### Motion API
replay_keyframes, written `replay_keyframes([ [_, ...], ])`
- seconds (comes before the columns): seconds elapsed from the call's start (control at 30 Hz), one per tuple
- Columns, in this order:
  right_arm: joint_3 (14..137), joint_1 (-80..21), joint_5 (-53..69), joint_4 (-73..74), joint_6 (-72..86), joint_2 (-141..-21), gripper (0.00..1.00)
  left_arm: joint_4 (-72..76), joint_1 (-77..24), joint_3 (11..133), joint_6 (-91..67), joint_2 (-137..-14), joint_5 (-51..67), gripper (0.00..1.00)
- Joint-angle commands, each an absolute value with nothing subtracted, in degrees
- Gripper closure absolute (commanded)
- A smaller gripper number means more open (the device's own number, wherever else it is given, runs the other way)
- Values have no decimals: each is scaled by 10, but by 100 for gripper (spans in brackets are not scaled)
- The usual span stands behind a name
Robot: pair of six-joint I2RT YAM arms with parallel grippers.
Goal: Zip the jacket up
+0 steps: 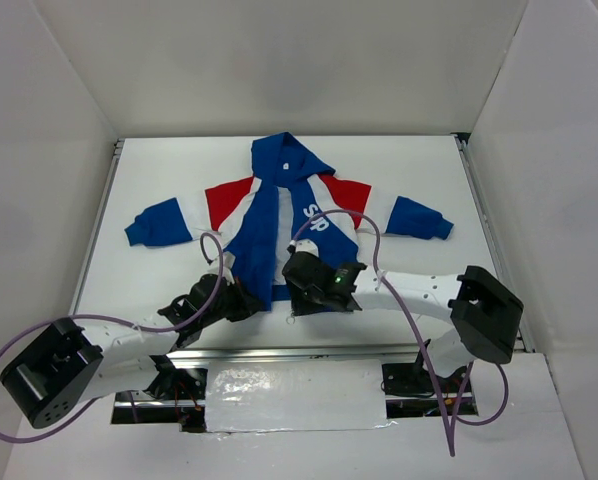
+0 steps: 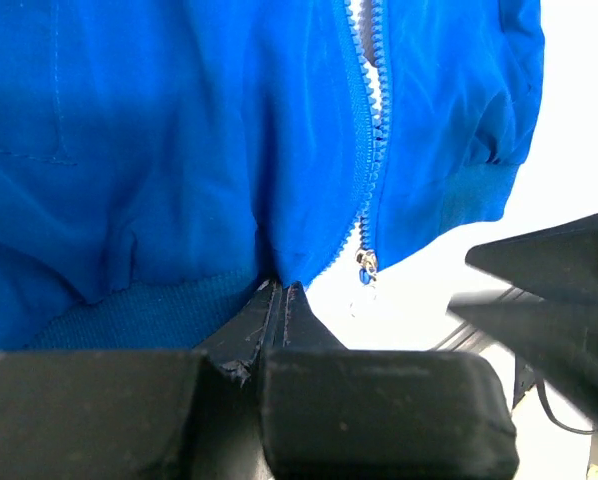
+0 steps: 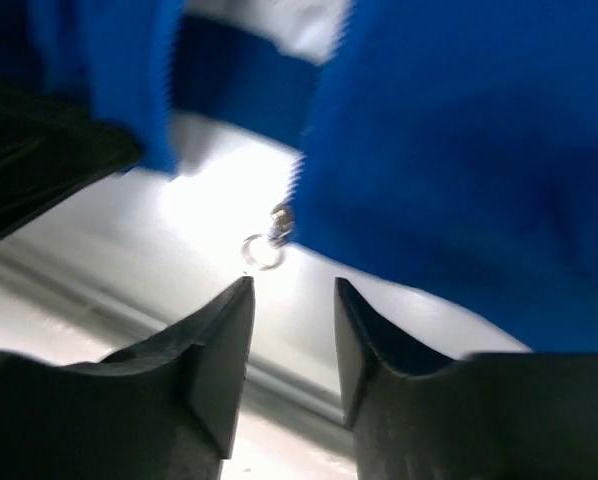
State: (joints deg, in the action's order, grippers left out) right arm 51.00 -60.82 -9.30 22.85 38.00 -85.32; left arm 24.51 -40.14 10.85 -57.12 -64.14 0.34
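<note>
The jacket (image 1: 279,215) lies flat on the table (image 1: 139,272). L gripper (image 2: 280,293) pinches its bottom edge tight (so it can't slide). R gripper (image 3: 291,300) is open, holding nothing, near the zip ring (image 3: 262,251): grab just that, then pull straight.

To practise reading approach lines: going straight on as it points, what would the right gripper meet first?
Most likely the zipper pull ring, just ahead of the open right gripper at the jacket hem; depth is unclear.

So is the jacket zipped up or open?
Open. The zipper slider sits at the bottom hem of the jacket, and the teeth above it are apart.
</note>
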Motion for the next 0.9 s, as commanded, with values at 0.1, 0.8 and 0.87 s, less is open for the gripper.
replay_keyframes([
  [0.1,575,-591,-229,315,280,-874,55,253,-398,107,-562,-621,3,100],
  [0.8,573,-621,-140,219,209,-956,52,257,-398,118,-554,-642,3,100],
  [0.87,571,-628,-133,213,214,-960,52,257,-398,118,-553,-643,3,100],
])
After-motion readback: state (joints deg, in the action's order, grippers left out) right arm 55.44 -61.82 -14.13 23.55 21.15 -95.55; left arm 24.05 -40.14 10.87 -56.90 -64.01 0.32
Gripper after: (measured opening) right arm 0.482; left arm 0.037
